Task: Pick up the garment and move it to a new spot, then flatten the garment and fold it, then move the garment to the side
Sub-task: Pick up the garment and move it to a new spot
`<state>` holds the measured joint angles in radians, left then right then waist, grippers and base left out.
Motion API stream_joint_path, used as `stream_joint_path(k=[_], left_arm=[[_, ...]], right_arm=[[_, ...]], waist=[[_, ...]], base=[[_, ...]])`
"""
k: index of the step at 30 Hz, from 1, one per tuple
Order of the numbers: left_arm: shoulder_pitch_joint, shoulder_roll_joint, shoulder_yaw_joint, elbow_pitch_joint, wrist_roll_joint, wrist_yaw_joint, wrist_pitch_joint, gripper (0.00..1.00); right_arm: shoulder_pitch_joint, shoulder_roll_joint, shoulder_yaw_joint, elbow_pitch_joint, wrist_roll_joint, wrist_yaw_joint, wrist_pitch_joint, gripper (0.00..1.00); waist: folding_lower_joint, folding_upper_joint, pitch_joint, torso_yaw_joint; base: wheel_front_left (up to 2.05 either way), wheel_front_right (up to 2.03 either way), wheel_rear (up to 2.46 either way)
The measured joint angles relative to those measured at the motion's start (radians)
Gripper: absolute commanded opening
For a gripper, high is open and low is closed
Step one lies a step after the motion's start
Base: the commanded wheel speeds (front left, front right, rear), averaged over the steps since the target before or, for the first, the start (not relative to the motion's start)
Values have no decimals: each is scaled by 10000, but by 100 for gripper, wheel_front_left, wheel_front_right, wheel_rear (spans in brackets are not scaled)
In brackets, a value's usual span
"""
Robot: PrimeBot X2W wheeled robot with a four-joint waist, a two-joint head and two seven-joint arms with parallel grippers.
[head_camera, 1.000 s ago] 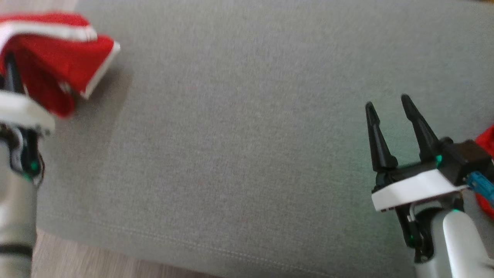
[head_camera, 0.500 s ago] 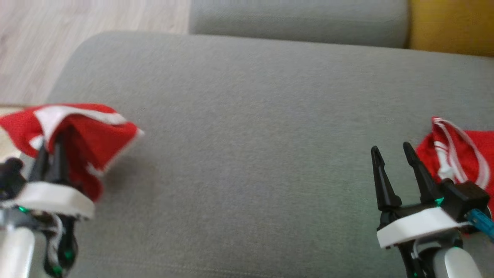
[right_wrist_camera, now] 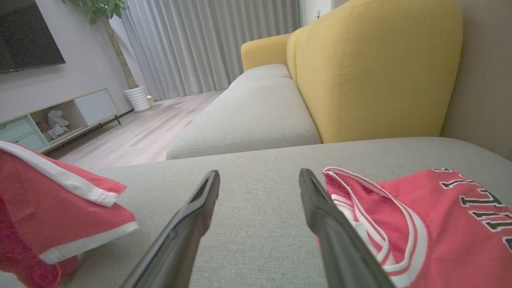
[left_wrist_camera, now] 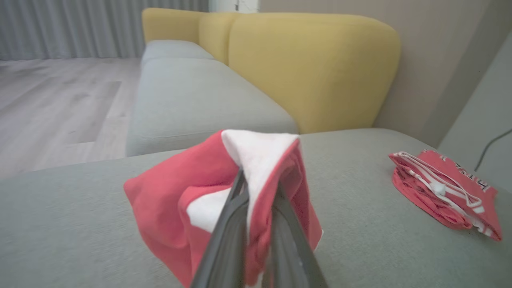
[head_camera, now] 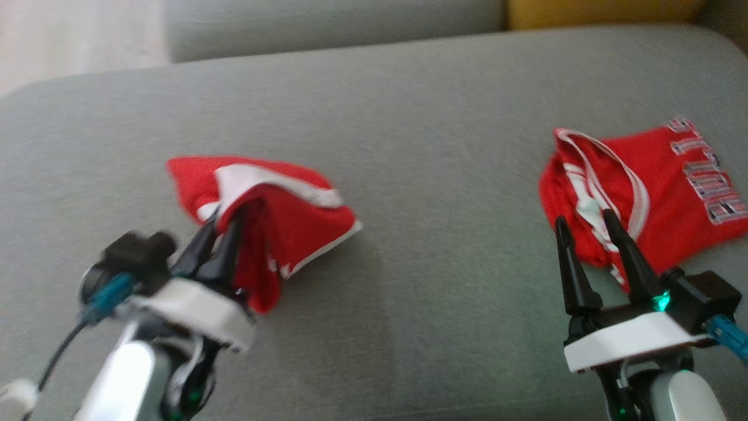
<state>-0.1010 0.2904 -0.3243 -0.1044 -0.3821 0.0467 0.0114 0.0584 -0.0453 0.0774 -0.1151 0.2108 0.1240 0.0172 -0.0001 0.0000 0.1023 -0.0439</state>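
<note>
The left gripper (head_camera: 227,217), clamped on the red garment (head_camera: 292,204), is holding it over the sofa cushion (head_camera: 438,292) for placing, and flattening probably needs the right gripper (head_camera: 584,219), now spread and empty.

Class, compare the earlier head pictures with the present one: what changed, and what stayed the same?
The head camera swung, bringing the folded jersey further into view. The left gripper carried the red garment from the left edge of the grey cushion inward over it. Unchanged: left gripper shut on the garment, right gripper open and empty.

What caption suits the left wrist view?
Left hand shut on the red garment; a red jersey lies farther right.
</note>
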Motion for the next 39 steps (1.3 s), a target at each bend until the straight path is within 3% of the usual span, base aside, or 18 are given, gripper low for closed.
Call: stream_joint_path(k=[9,13,15,28,33,39], left_arm=[[-1196,-510,-1513,1814,414,-972,-125,0],[-1190,-548,-1912,2598,587,-1097,-159,1],[-1201,-614,-2054,2972,675,-1127,-322,100],[-1151,-725,-2278,2813,677,-1227,-1321,100],[-487,-700,-1877,2054,387,-754,-1745,100],[-10,-698,-926,1588,290,297,-2180,100]], right_arm=[[-138,0,27,370,370,0,-447,100],[-212,0,79,531,445,0,-552,100],[-337,0,96,583,458,0,-625,100],[-541,0,48,742,428,0,-610,100],[-527,0,-61,742,324,0,-504,100],[-444,0,-276,719,157,0,-295,100]], waist=[[0,0,975,-1220],[1,0,1258,-1374],[2,0,1376,-1380],[1,0,1081,-400],[1,0,715,0],[1,0,249,425]], base=[[0,0,0],[0,0,0],[0,0,0],[0,0,0],[0,0,0],[0,0,0]])
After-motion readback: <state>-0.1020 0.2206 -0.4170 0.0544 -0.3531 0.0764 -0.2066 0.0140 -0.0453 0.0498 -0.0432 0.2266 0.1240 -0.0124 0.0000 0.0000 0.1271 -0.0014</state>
